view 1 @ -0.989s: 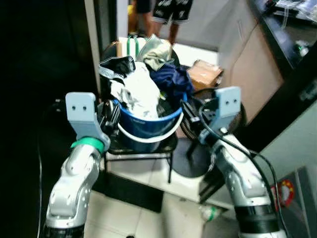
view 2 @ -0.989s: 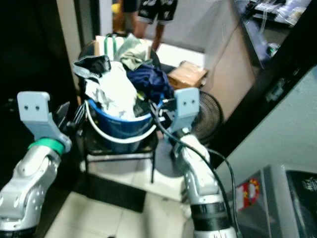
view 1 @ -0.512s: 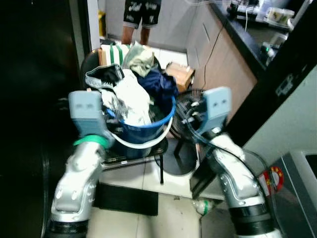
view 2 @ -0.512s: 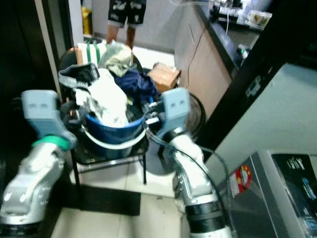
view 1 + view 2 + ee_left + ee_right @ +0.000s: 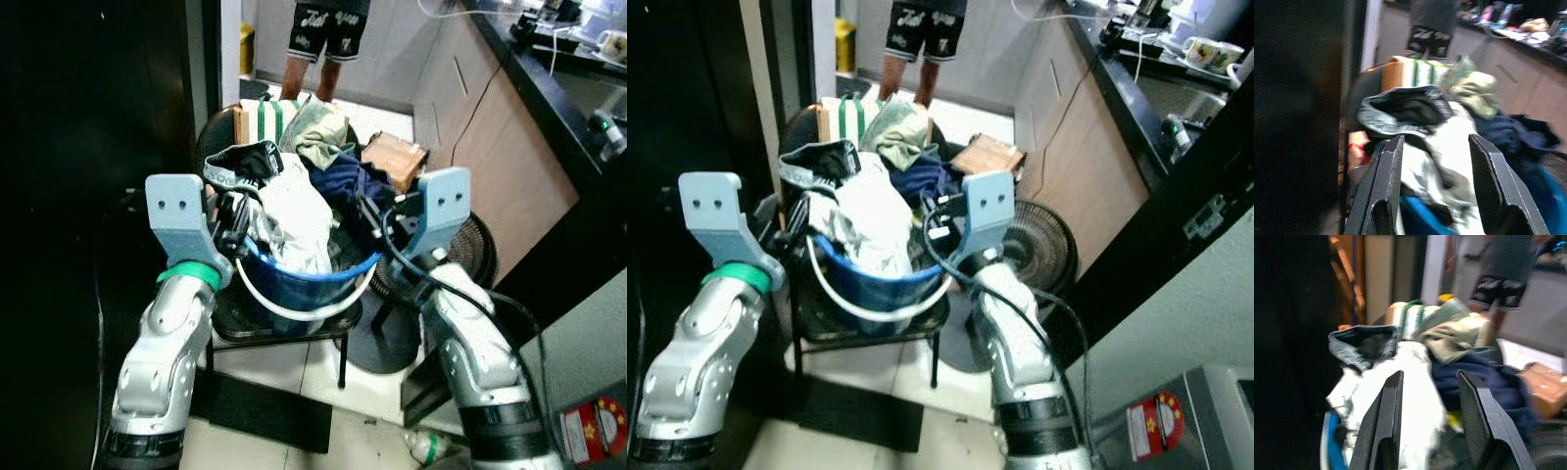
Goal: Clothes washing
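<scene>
A blue bucket [image 5: 306, 282] with a white handle stands on a black stool [image 5: 279, 331], heaped with clothes. On top lie a white garment [image 5: 299, 215], a navy one [image 5: 350, 181], an olive one [image 5: 318, 122] and a grey waistband [image 5: 238, 162]. My left gripper [image 5: 235, 223] is at the bucket's left side and my right gripper [image 5: 377, 230] at its right side. In the left wrist view the fingers [image 5: 1383, 186] stand apart over the rim with the white garment [image 5: 1442, 152] between them. The right wrist view shows its fingers [image 5: 1476, 421] apart too, holding nothing.
A person's legs [image 5: 315, 54] stand in the passage behind the stool. A cardboard box [image 5: 394, 157] and a floor fan [image 5: 472, 250] sit to the right, below a wooden cabinet with a dark counter [image 5: 554, 83]. A dark doorway lies left. A bottle [image 5: 427, 448] lies on the tiles.
The whole picture has shifted, so the camera has moved. Both grippers have moved too but are still on either side of the bucket, fingers apart.
</scene>
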Robot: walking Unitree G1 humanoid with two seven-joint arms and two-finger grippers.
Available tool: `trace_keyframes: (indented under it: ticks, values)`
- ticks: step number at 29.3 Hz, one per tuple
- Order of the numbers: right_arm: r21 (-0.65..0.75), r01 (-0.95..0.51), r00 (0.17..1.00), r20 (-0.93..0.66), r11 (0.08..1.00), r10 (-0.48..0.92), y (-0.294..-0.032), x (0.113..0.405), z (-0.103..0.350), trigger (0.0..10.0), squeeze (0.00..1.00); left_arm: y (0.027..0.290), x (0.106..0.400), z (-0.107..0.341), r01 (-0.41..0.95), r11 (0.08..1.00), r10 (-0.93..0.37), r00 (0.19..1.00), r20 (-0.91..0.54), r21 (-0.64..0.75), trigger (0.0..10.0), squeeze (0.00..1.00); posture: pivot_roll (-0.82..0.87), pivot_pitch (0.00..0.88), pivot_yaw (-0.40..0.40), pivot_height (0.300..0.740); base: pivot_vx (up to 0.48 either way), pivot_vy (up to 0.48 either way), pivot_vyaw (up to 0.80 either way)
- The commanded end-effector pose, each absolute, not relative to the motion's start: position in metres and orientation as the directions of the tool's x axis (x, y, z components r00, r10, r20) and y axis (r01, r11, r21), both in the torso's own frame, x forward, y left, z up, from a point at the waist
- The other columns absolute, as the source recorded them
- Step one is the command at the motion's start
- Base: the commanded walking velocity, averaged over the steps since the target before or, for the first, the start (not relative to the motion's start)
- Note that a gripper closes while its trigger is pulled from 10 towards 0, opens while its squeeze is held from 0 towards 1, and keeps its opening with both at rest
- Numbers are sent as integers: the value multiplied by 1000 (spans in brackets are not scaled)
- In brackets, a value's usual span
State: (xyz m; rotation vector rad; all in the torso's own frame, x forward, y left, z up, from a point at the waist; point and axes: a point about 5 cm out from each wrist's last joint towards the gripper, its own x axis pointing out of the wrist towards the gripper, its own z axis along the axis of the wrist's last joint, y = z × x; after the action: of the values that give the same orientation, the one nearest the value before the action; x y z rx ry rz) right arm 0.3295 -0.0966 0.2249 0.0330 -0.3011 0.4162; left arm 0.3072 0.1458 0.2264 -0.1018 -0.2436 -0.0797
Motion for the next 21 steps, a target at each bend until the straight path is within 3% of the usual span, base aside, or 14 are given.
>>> trace_keyframes:
  ticks: [1,18,21]
  values:
    - [-30,-377,885,284,926,369,-105,331,222,10000,0,141,307,224,106,989,-79,969,236,-104,10000,0,53,44,-71,740,311,0,0]
    - [-32,-355,895,276,934,350,-110,334,221,10000,0,143,308,223,107,989,-80,969,235,-104,10000,0,50,42,-70,740,305,0,0]
    - [-25,-340,901,277,940,333,-111,334,220,10000,0,143,310,223,121,988,-97,968,232,-94,10000,0,60,43,-31,740,301,0,0]
